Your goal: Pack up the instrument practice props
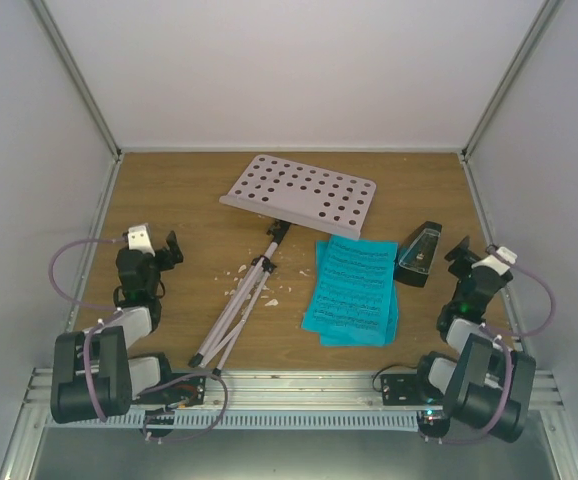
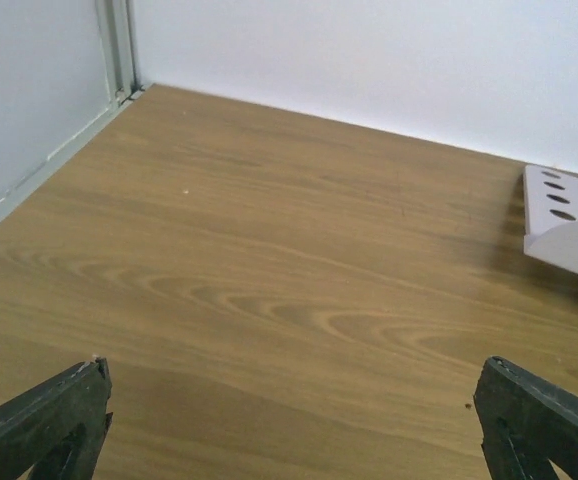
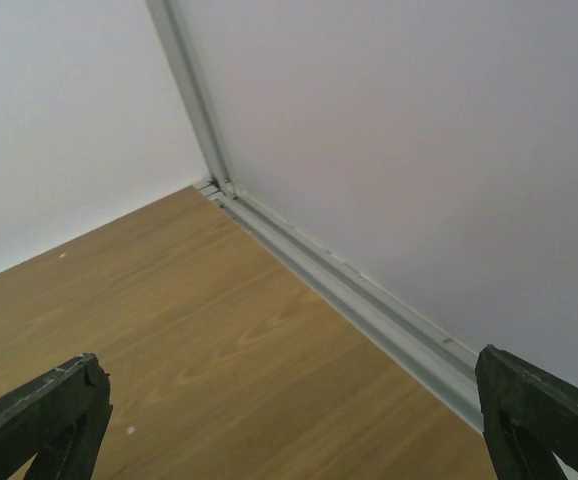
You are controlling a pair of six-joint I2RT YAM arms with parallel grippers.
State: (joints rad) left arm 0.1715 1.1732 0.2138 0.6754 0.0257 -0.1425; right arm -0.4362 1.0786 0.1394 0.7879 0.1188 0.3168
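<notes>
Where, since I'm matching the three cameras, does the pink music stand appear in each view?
Top external: the music stand lies upper centre, its legs pointing down-left.
Left wrist: only a corner of its perforated tray shows, at the right edge.
Right wrist: not in it.
Shared landmark: the wooden table meeting the white wall.

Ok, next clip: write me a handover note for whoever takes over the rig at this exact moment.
Left pincer: open, empty, at the left side of the table.
Right pincer: open, empty, by the right wall.
Music stand: lying mid-table, tripod pointing at the near edge.
Blue sheets: flat, right of the tripod.
Metronome: upright, between the sheets and the right pincer.
Done: nothing packed.
Left: all three props; no box in view.
</notes>
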